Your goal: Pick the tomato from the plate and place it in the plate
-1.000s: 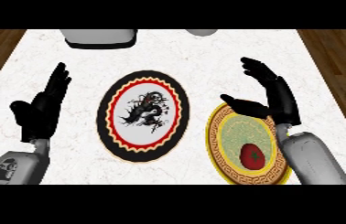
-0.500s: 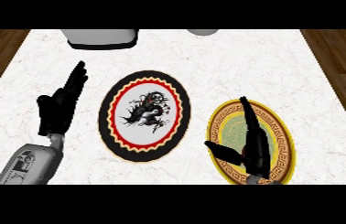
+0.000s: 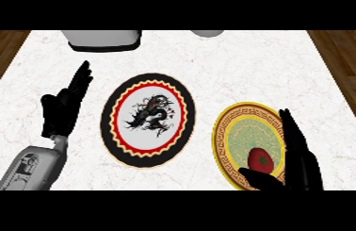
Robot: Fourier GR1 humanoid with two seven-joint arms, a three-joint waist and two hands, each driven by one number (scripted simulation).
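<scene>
**Red tomato on the gold plate, right hand beside it**

Red and small, the tomato (image 3: 261,160) lies on the near part of the gold-rimmed green plate (image 3: 233,131) at the right. Over that plate's right edge the right hand (image 3: 295,152) stands with straight fingers, thumb spread below the tomato, nothing held. Left of it sits the black-rimmed dragon plate (image 3: 148,119). On the marble counter (image 3: 230,60) at far left, the left hand (image 3: 66,105) rests open, fingers up.
</scene>
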